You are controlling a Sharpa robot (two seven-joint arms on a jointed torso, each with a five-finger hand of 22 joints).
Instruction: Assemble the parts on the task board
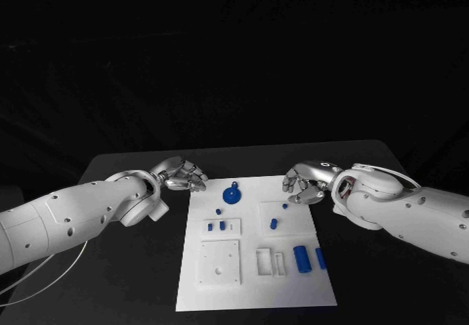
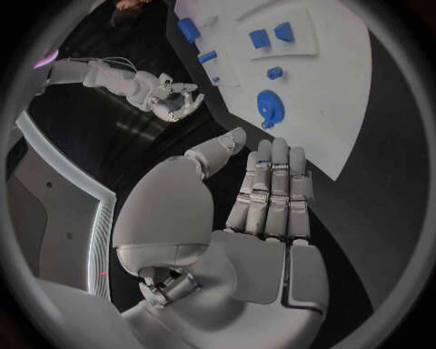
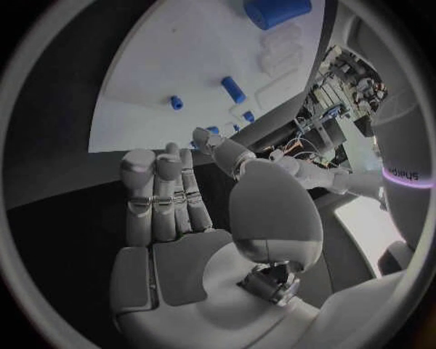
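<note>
The white task board (image 1: 256, 296) lies in the middle of the black table. A round blue part (image 1: 232, 196) sits near its far edge, also seen as a disc (image 2: 269, 107). Small blue pieces (image 1: 272, 222) dot the middle, and two blue cylinders (image 1: 302, 258) stand near the right edge. My left hand (image 1: 181, 174) hovers off the board's far left corner, holding nothing, fingers partly curled. My right hand (image 1: 306, 181) hangs over the far right corner, empty too, fingers partly curled.
White raised blocks and frames (image 1: 218, 262) occupy the board's near half. Bare black table (image 1: 127, 271) surrounds the board on both sides. The large blue cylinder (image 3: 277, 11) and a smaller one (image 3: 233, 89) lie beyond my right fingertips.
</note>
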